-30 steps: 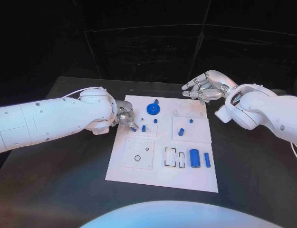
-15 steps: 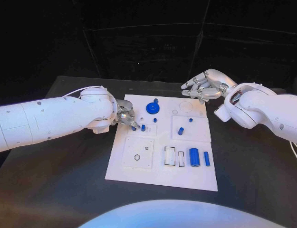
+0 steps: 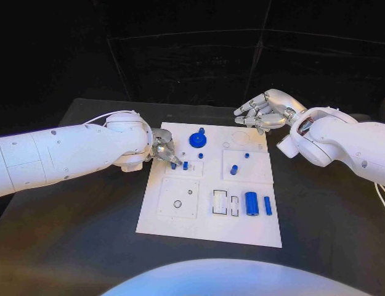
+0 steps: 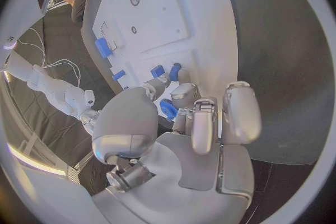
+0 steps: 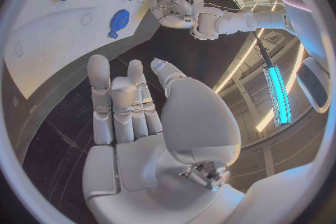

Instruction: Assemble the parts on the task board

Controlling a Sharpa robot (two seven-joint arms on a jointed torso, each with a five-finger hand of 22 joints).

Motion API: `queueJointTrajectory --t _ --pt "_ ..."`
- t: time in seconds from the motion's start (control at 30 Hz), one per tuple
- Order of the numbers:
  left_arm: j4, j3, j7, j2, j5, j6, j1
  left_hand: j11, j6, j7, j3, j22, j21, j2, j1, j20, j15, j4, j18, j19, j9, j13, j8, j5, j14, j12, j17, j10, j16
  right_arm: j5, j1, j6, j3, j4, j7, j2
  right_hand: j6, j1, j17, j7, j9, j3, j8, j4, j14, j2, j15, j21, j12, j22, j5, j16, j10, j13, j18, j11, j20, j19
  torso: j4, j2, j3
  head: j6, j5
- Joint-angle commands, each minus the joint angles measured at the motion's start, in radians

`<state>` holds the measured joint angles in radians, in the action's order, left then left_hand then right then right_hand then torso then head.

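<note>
The white task board (image 3: 179, 225) lies mid-table. My left hand (image 3: 163, 152) hangs over its far left part, fingers curled down, with a small blue peg (image 3: 174, 164) by the fingertips; the same peg (image 4: 175, 71) shows beside a fingertip in the left wrist view. A second peg (image 3: 185, 165) stands just beside it. A blue gear (image 3: 198, 140) sits further back, also seen as the gear (image 5: 120, 18) in the right wrist view. My right hand (image 3: 263, 111) hovers above the board's far right corner, fingers partly bent, holding nothing.
Two blue cylinders (image 3: 252, 201) (image 3: 268, 205) lie near the board's right edge beside rectangular slots (image 3: 220, 202). More small blue pegs (image 3: 234, 170) (image 3: 246, 156) stand on the right plate. Black table (image 3: 77, 246) surrounds the board.
My left hand has edged slightly away from me with the peg still by its fingertips. The right hand has barely moved.
</note>
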<state>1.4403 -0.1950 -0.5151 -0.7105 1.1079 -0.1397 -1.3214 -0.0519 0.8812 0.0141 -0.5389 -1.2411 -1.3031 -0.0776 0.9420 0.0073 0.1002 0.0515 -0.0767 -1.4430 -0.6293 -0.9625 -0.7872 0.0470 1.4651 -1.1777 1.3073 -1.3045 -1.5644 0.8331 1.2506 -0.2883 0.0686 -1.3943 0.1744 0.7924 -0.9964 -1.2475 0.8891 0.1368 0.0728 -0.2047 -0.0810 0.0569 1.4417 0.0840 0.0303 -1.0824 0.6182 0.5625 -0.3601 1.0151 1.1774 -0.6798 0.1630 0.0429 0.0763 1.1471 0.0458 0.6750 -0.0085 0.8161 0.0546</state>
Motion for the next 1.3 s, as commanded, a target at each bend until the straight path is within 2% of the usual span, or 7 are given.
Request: queueJointTrajectory --t 0.03,0.67,0.93,1.3 --pt "-0.005 0.0 -0.002 0.003 0.002 -0.014 -0.001 0.001 0.008 0.002 0.007 -0.001 -0.005 -0.001 -0.009 -0.004 0.008 0.0 0.001 -0.005 -0.001 -0.002 -0.005 0.003 0.106 -0.004 0.263 -0.01 -0.006 0.001 0.002 0.002 -0.001 -0.003 0.007 -0.001 0.004 0.01 -0.001 0.0 0.001 0.0 0.002 0.003 0.008 0.0 0.001 0.003 -0.003 -0.001 -0.004 -0.004 0.004 0.001 0.007 0.003 -0.001 0.005 -0.0002 0.0 0.0 0.001 0.0" --pt "-0.006 0.0 -0.004 0.001 -0.008 -0.05 -0.001 0.0 0.01 0.002 0.052 -0.005 -0.007 -0.012 -0.024 -0.005 0.008 0.01 0.002 -0.007 -0.004 -0.002 -0.01 0.003 0.106 -0.005 0.263 -0.011 -0.006 0.001 0.002 0.003 -0.001 -0.003 0.004 0.006 0.004 0.011 -0.001 0.001 0.001 0.0 0.002 0.004 0.008 -0.001 0.001 0.003 -0.003 0.0 -0.005 -0.005 0.004 0.002 0.007 0.003 -0.001 0.005 0.0001 -0.001 -0.0007 0.005 -0.002" --pt "-0.007 0.001 -0.002 0.001 -0.011 -0.032 -0.001 0.001 0.013 0.002 0.094 -0.006 -0.006 -0.014 -0.043 -0.005 0.008 0.029 0.002 -0.007 -0.004 -0.004 -0.012 0.003 0.106 -0.007 0.263 -0.013 -0.006 0.001 0.002 0.003 -0.001 -0.001 0.004 0.004 0.004 0.013 -0.001 0.001 0.001 0.0 0.002 0.005 0.008 0.0 0.001 0.004 -0.003 -0.002 -0.005 -0.005 0.004 0.002 0.007 0.003 -0.001 0.005 0.0009 -0.001 -0.0004 0.003 -0.002" --pt "-0.011 0.001 0.003 0.0 -0.021 0.027 -0.001 0.001 0.011 0.002 0.165 0.003 0.005 -0.013 -0.067 -0.005 0.008 0.063 -0.001 -0.003 -0.005 0.014 -0.014 0.003 0.106 0.005 0.263 -0.004 -0.006 0.001 0.002 -0.002 -0.001 0.002 0.005 0.004 0.006 0.026 -0.007 0.001 0.001 0.005 0.003 0.017 0.007 -0.001 0.0 0.01 -0.002 -0.011 -0.005 -0.013 0.004 0.004 0.008 0.004 -0.001 0.002 0.0003 0.0 -0.0005 0.002 -0.002"
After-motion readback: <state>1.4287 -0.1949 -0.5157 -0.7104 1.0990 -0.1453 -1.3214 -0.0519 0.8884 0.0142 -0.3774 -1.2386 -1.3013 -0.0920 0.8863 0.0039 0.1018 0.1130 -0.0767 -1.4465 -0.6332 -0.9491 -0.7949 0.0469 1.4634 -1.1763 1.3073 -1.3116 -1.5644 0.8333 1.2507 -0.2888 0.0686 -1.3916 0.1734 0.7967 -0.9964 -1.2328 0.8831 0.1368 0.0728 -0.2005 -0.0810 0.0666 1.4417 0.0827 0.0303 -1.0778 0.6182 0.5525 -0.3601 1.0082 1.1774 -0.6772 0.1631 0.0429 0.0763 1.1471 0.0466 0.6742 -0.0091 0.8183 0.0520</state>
